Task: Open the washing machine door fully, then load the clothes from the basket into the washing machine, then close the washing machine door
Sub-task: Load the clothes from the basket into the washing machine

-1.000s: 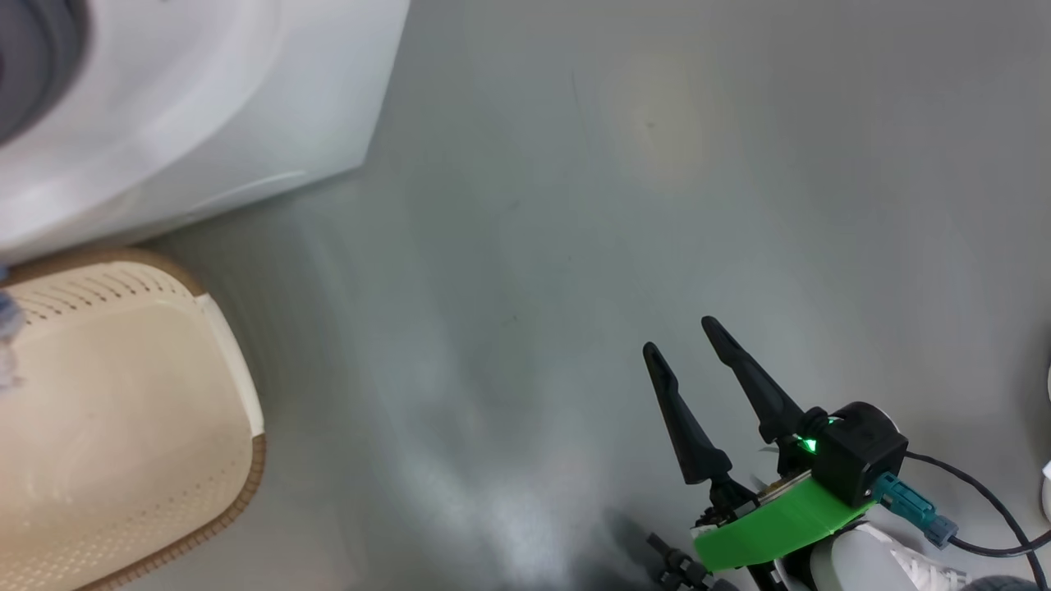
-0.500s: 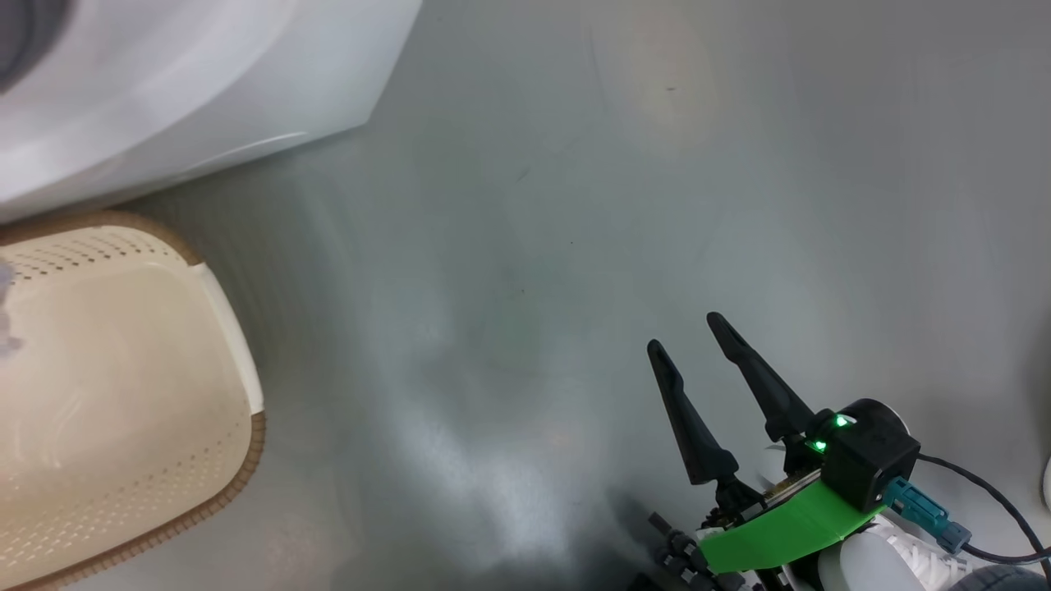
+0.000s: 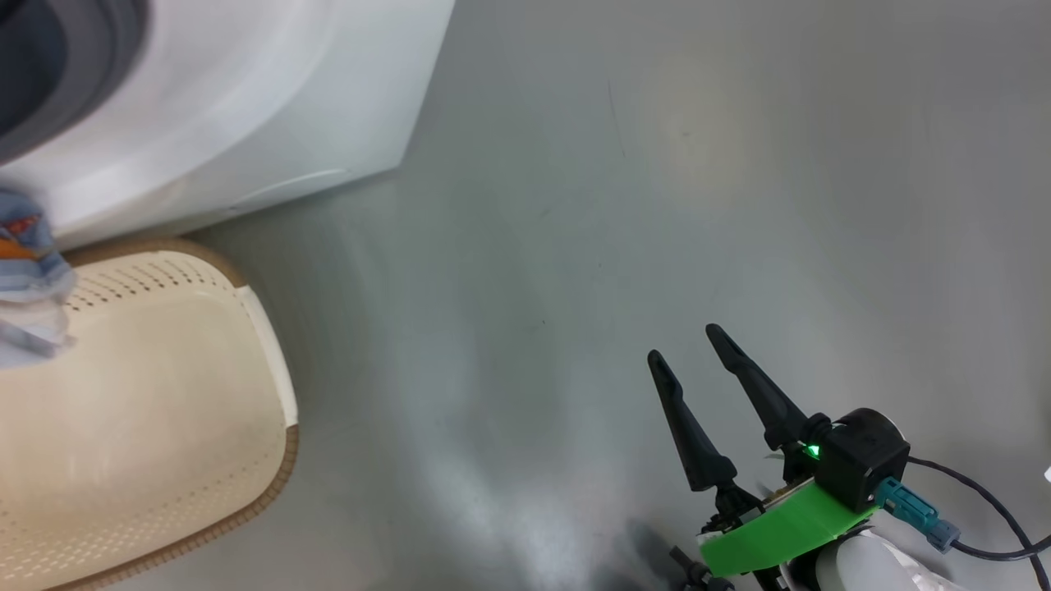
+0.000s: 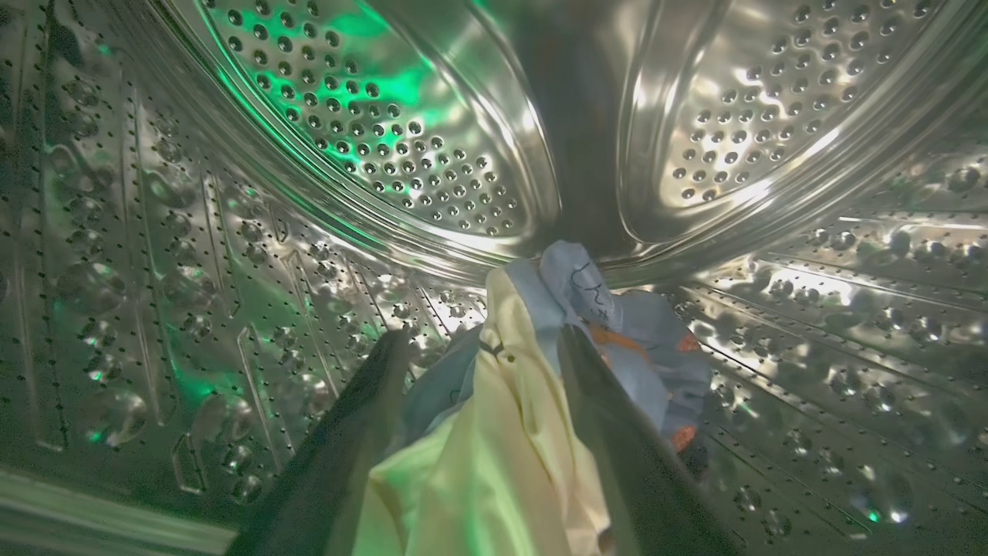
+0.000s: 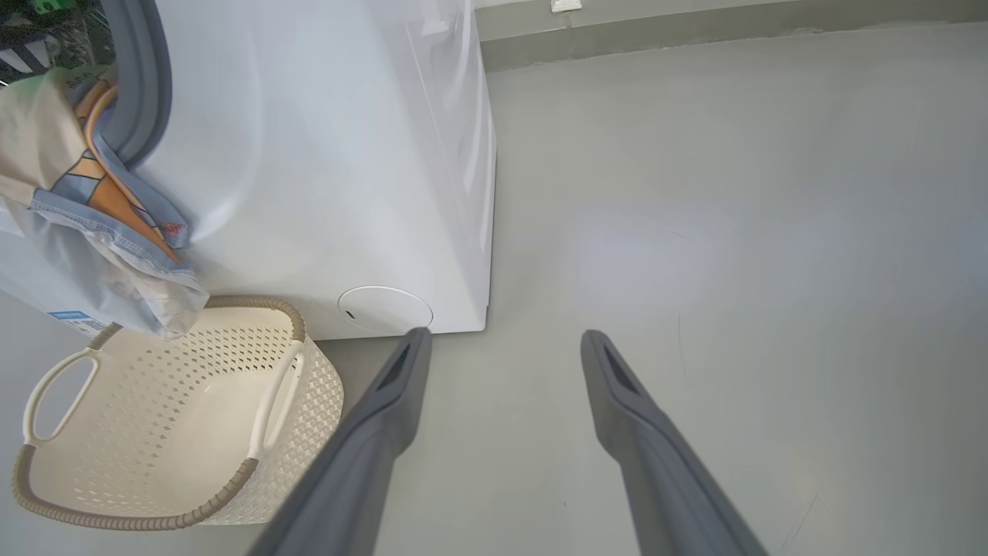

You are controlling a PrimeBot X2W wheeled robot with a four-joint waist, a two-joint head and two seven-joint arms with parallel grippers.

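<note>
Left gripper (image 4: 482, 333) sat inside the drum (image 4: 231, 232), clothes (image 4: 502, 432) between its parted fingers (image 4: 347, 448).
They hung out over the washer's (image 5: 324, 154) rim above the basket (image 5: 139, 521); right gripper (image 3: 686, 343) stood spread above the floor (image 3: 575, 205).

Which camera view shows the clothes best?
The right wrist view: the clothes hang out of the washing machine, above the basket. The left wrist view shows their other end in the drum, between the fingers of the left gripper; the head view, a blurred edge.
</note>
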